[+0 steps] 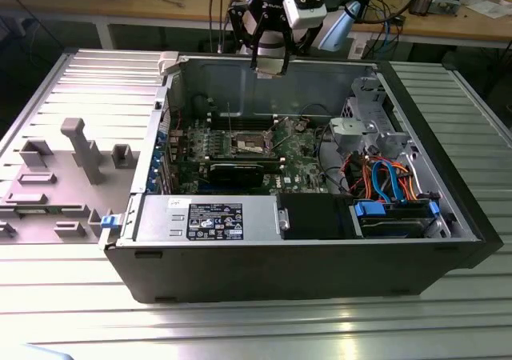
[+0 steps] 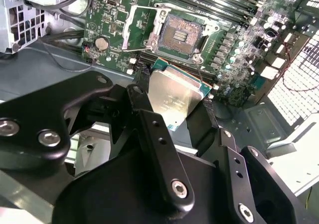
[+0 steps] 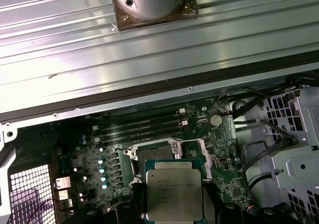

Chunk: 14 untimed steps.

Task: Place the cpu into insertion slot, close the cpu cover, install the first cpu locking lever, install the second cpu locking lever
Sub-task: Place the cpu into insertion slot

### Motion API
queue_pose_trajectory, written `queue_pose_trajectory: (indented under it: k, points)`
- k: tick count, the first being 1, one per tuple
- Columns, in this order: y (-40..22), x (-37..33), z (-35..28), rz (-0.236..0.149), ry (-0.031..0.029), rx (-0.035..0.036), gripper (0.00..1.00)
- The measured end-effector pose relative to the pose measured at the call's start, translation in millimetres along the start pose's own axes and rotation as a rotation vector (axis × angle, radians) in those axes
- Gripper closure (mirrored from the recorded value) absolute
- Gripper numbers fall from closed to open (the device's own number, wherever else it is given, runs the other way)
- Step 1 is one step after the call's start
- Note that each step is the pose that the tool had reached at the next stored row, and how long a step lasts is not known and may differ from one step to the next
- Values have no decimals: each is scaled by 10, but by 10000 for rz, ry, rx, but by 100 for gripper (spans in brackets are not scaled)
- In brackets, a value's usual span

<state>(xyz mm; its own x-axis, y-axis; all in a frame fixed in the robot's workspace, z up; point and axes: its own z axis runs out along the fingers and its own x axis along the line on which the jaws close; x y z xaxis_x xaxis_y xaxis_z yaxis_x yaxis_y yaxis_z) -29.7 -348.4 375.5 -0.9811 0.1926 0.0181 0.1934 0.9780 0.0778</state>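
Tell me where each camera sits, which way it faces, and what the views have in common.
Exterior view: off the arm, raised before the open computer case, looking down into it; the arm's wrist and gripper show above the far wall.
Second wrist view: on the arm, looking along the gripper's black linkage at the held cpu, with the bare insertion slot and open cpu cover beyond.
First wrist view: on the arm, facing down at cpu and motherboard; fingers flank the cpu.
Shared: both wrist views show cpu and insertion slot.

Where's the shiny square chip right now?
In the second wrist view, the gripper holds the cpu between its jaws, in the air, near but not yet in the slot on the green board.
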Motion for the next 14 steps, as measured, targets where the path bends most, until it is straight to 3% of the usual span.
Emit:
queue_pose_trajectory:
  k: [14]
  points:
    - [0,0,1,117,-9,-2,46]
